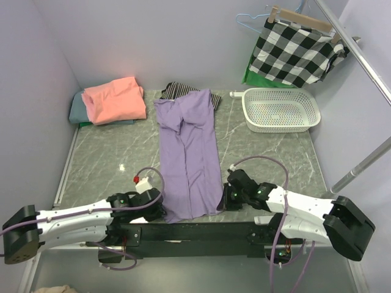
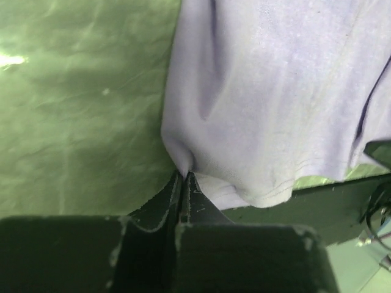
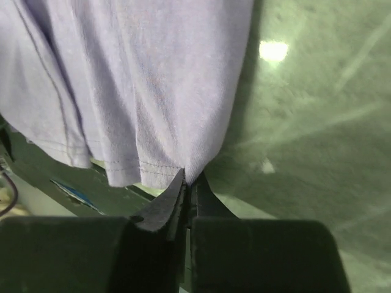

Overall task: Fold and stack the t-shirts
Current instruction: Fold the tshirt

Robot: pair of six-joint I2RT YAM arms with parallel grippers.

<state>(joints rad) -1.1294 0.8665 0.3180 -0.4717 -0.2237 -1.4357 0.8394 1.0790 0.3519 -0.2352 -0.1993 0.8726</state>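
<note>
Robot test cell, not a home. Plain lavender panels (image 1: pixel 153 36) box in a marble-look surface (image 1: pixel 104 159). Arms (image 1: pixel 73 221) are bolted to a black base rail (image 1: pixel 195 231), with purple cabling (image 1: pixel 259 157) running loose. Laundry props are staged: a white basket (image 1: pixel 281 110) sits well beyond the right end effector (image 1: pixel 222 201), and further back-right of it a checked cloth (image 1: pixel 296 52) hangs on a wooden hanger (image 1: pixel 299 19) by a metal pole (image 1: pixel 354 49).

The spread t-shirt (image 1: pixel 188 159) lies between folded t-shirts (image 1: pixel 113 101) left and basket (image 1: pixel 281 110) right
</note>
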